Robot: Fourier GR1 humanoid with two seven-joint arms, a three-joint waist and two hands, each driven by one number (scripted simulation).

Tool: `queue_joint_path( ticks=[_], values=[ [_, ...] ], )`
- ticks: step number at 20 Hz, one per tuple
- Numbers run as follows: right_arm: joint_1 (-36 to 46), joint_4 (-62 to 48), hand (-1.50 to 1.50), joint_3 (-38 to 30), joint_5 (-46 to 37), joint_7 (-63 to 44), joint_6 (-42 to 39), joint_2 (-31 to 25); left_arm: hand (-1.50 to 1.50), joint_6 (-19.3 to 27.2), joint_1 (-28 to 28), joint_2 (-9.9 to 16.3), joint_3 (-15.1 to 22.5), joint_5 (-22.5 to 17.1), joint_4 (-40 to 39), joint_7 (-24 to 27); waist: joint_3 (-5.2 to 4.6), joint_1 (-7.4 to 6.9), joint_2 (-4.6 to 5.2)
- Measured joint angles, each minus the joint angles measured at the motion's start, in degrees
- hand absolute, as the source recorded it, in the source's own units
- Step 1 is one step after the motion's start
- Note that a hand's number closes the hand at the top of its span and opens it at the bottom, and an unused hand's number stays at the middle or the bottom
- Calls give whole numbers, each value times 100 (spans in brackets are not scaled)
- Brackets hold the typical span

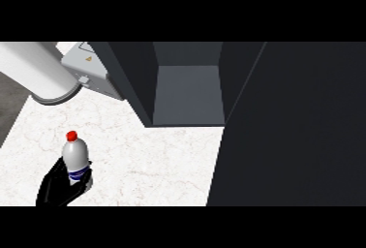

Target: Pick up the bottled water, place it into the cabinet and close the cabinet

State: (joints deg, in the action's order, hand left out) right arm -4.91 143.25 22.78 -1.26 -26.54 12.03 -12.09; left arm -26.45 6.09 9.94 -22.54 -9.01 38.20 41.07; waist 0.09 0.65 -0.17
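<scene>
The bottled water is a pale grey bottle with a red cap and a blue band low on its body. It stands upright near the left of the white marble counter. My left hand comes in from the lower left and its black fingers curl round the bottle's lower part, hiding its base. The dark cabinet stands open to the upper right of the bottle, and its grey inner floor is bare. The cabinet door is swung open as a large dark panel filling the right side. My right hand does not show.
A thick pale grey cylinder slants in from the top left, with a grey box bearing a yellow warning mark beside it, right against the cabinet's left wall. The counter's left edge runs some way left of the bottle.
</scene>
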Motion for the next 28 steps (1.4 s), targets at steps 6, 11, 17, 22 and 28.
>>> queue_joint_path(
  ticks=[6,11,17,22,28],
  values=[
    [-285,-10,-150,-339,89,315,-228,-93,150,607,97,-93,313,434,114,558,-3,10,4],
    [-346,-25,-150,-554,135,437,-333,-116,150,1114,750,-520,670,778,-49,622,-10,68,16],
    [-443,-33,-150,-1221,269,515,-563,-252,150,1312,1493,-856,1047,712,-624,805,-12,83,23],
    [-730,-69,-150,-1743,446,805,-849,-255,150,1167,1834,-952,1410,204,-627,610,-7,67,8],
    [-856,-121,-150,-2292,671,927,-1173,-238,150,1480,1965,-884,2110,-707,-480,167,-4,46,2]
  ],
)
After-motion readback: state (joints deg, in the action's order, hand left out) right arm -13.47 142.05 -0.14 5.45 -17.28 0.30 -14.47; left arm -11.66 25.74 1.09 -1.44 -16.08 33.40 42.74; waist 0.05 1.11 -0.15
